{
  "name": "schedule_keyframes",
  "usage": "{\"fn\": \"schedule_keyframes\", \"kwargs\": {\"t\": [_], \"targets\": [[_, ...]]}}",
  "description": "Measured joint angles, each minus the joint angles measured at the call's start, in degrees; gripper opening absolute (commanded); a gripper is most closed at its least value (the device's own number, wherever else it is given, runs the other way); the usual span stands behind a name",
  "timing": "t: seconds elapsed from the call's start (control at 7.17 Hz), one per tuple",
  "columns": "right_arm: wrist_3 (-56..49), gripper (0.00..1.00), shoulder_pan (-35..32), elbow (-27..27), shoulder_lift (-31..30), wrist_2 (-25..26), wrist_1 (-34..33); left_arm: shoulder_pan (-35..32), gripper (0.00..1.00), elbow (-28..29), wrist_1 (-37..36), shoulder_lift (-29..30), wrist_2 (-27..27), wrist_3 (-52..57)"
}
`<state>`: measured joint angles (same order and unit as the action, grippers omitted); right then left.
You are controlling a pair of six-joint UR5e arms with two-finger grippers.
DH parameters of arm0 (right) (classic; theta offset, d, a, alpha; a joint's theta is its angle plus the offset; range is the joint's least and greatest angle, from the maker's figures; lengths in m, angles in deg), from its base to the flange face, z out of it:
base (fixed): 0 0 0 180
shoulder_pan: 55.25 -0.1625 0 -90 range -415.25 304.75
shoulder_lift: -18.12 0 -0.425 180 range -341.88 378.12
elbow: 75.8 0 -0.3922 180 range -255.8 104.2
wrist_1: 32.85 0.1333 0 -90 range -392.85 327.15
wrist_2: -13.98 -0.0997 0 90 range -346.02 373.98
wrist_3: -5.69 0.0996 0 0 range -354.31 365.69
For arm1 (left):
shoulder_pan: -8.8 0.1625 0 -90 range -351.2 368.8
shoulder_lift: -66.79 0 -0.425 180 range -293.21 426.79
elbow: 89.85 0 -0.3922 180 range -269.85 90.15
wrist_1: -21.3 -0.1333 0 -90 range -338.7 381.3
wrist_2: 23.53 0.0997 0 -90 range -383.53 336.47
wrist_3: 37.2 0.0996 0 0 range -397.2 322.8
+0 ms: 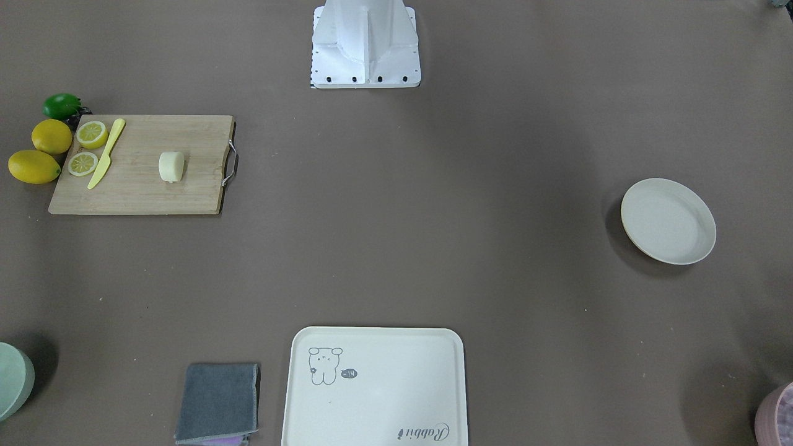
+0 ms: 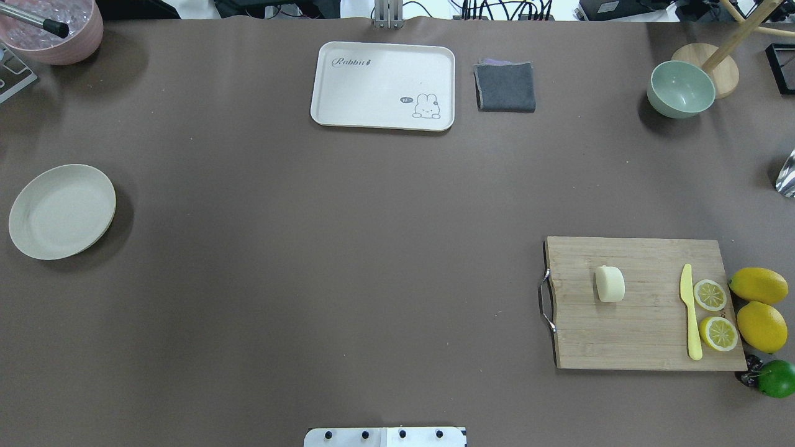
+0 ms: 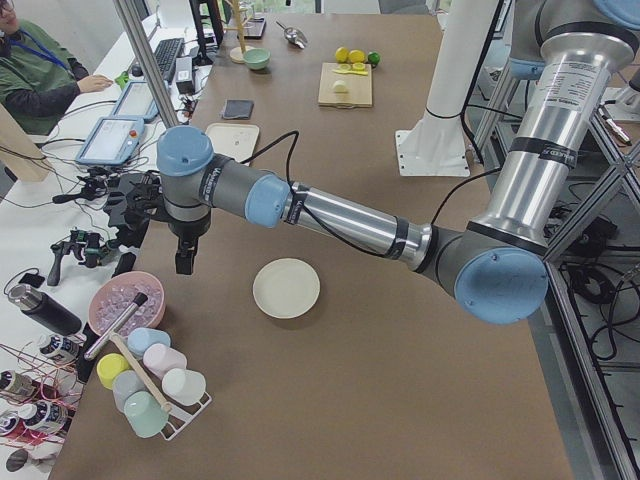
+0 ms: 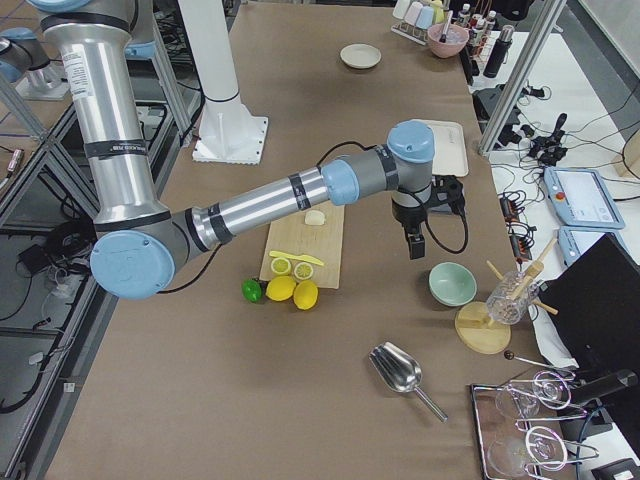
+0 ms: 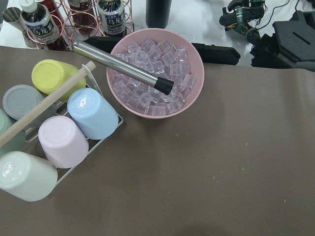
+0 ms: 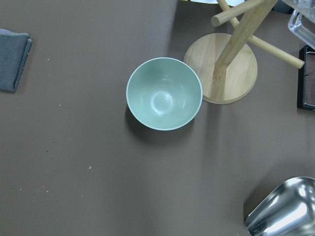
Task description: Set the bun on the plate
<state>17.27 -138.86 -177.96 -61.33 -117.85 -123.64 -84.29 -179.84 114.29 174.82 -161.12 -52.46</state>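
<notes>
The bun (image 2: 610,284), a small pale cream lump, lies on the wooden cutting board (image 2: 640,335) at the robot's right; it also shows in the front view (image 1: 171,166). The plate (image 2: 62,211), round and cream-white, sits empty at the far left of the table (image 1: 668,221). My left gripper (image 3: 186,262) hangs beyond the plate (image 3: 286,288), near the pink ice bowl. My right gripper (image 4: 415,247) hangs past the board, above the green bowl (image 4: 452,284), well clear of the bun (image 4: 315,217). Both grippers show only in the side views, so I cannot tell if they are open or shut.
On the board lie a yellow knife (image 2: 689,310) and two lemon halves (image 2: 710,295); whole lemons (image 2: 759,285) and a lime (image 2: 776,378) sit beside it. A rabbit tray (image 2: 383,85), grey cloth (image 2: 505,87), pink ice bowl (image 5: 156,73), cup rack (image 5: 59,132) and metal scoop (image 6: 285,209) line the edges.
</notes>
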Motion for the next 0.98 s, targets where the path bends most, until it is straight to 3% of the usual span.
{"fn": "schedule_keyframes", "kwargs": {"t": [0.42,0.7,0.98], "targets": [[-0.03,1.00,0.05,-0.08,0.10,0.00,0.00,0.15,0.98,-1.72,2.83,-5.12,-0.70,-0.97],[0.01,1.00,0.24,0.11,0.71,0.14,0.00,3.79,0.98,-1.27,3.56,-5.39,-0.41,0.20],[0.01,1.00,0.40,0.81,2.42,0.77,0.00,7.15,0.98,3.90,5.27,-5.38,-0.52,11.11]]}}
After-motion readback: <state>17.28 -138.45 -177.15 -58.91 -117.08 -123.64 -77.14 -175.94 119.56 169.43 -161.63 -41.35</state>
